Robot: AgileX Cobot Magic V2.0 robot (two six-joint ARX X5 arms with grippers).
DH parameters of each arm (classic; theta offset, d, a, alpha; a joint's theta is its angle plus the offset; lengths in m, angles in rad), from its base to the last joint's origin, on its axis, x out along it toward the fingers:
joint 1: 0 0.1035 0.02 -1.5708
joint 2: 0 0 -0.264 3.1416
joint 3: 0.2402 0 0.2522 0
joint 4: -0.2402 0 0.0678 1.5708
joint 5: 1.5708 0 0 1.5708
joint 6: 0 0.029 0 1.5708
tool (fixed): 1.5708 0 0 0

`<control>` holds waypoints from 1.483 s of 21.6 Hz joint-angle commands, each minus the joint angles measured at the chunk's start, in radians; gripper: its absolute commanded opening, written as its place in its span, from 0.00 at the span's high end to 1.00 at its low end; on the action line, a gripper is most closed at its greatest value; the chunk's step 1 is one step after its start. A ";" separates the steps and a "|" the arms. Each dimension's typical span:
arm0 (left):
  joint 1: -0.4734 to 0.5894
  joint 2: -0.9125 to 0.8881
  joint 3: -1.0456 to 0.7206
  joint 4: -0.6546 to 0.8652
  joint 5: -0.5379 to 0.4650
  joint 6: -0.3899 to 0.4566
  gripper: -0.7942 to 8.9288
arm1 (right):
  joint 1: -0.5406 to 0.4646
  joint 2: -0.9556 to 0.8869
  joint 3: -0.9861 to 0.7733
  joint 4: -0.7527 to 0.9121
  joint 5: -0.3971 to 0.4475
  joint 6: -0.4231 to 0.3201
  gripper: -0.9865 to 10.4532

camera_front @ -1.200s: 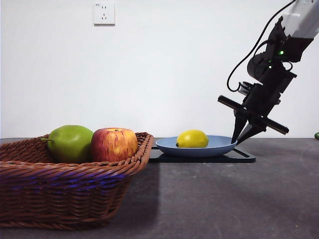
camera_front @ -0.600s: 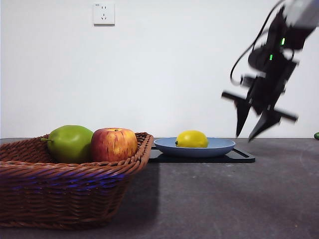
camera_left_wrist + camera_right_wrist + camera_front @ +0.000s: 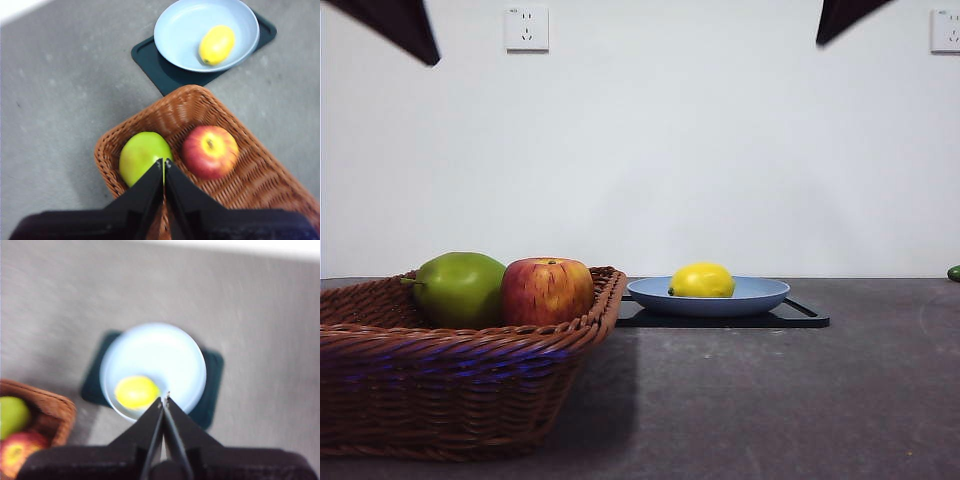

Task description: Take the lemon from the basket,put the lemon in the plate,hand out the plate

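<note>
Right claw now raised high off the plate, jaws closed and empty, lemon well below.

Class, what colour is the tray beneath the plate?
Black tray, clearest in the left wrist view.

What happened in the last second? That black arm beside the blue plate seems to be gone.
The right tool rose from the plate's rim, up out of the front view; only a dark tip remains at the top. It hangs shut above the plate, holding nothing. The lemon, plate, black tray, basket, apple and green fruit stayed put.
</note>
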 commanded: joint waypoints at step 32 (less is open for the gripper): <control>0.378 -0.512 -0.539 0.528 0.235 -0.177 0.91 | 0.106 -0.894 -1.167 0.839 0.231 0.053 0.91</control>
